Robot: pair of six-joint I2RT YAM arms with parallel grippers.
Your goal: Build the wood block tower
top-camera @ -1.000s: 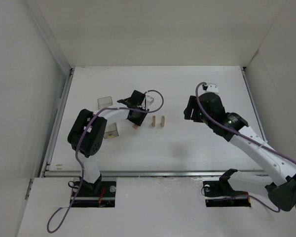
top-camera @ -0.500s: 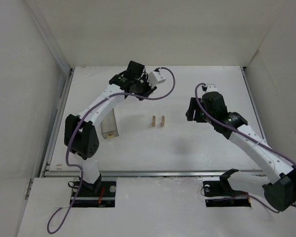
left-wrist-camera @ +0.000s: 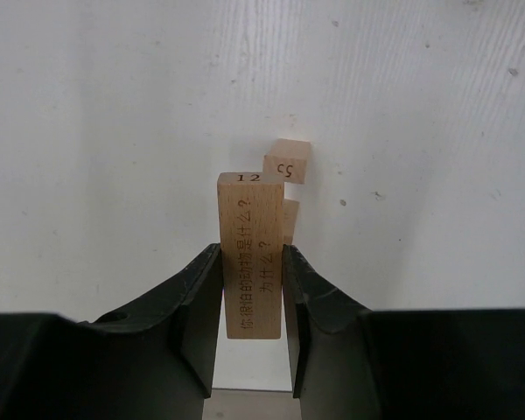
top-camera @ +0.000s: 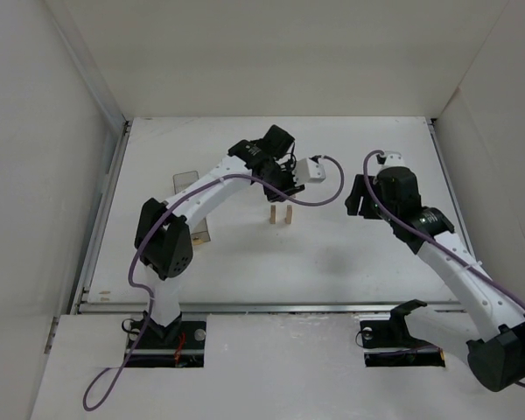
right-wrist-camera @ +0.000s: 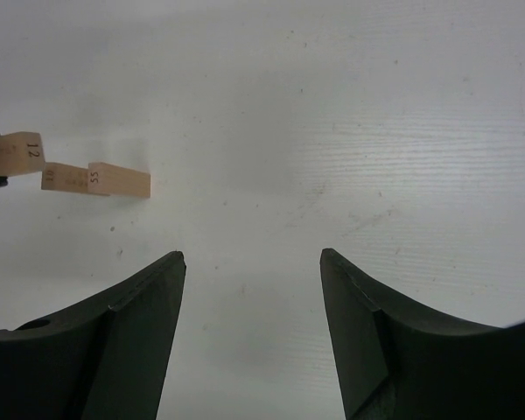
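Observation:
Two light-tan wooden blocks [top-camera: 272,214] [top-camera: 289,214] stand upright side by side mid-table. My left gripper [top-camera: 279,190] hangs just behind and above them, shut on the third wooden block [left-wrist-camera: 249,254], which is marked 12. In the left wrist view the upright marked 55 [left-wrist-camera: 287,162] sits just beyond the held block's tip, and the other upright [left-wrist-camera: 290,220] peeks out beside it. My right gripper [top-camera: 356,196] is open and empty, to the right of the uprights. The right wrist view shows its gripper [right-wrist-camera: 252,254] over bare table, with the uprights [right-wrist-camera: 121,179] [right-wrist-camera: 66,178] and the held block [right-wrist-camera: 13,152] at far left.
A clear plastic box [top-camera: 185,178] stands left of the blocks, partly behind my left arm. White walls enclose the table at the back and on both sides.
My left arm has swung from beside the clear box, back and then right, carrying the block to just above the two uprights. My right arm has shifted slightly right.

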